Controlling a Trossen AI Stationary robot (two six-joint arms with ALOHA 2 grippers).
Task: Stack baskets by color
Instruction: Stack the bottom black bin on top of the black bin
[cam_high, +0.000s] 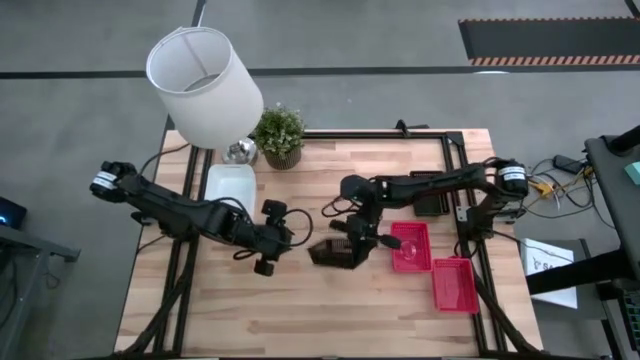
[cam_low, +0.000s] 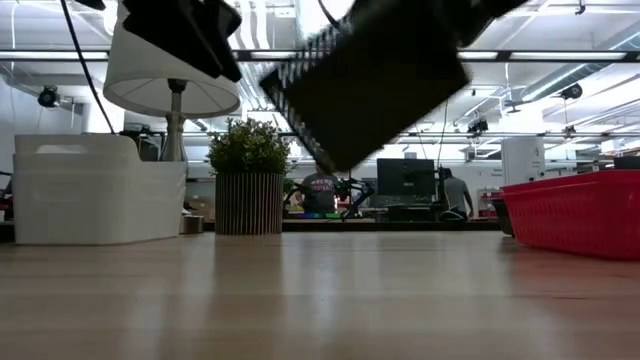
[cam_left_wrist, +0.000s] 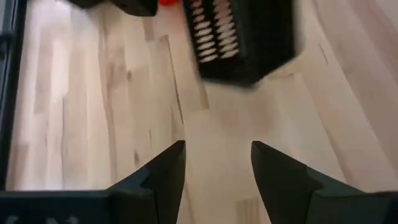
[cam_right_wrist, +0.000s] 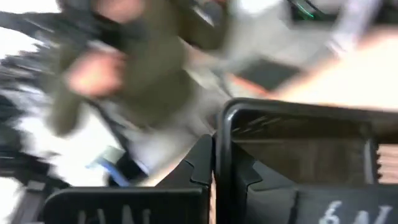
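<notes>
Gripping blk basket (cam_high: 338, 252) w/ right gripper (cam_high: 352, 232)

The high cam is looking straight down over the whole table (cam_high: 300, 300), w/ the black basket (cam_high: 335, 252) sitting mid-frame, just beside a red basket (cam_high: 411, 246). The low cam is sitting at tabletop level, facing across to the room behind, catching that same black basket (cam_low: 365, 80) close up and tilted overhead, the red basket (cam_low: 580, 212) beside it. The left wrist cam is looking down at the black basket (cam_left_wrist: 242, 37) from nearby; the right wrist cam is pressed right up against its rim (cam_right_wrist: 298, 112).
</notes>
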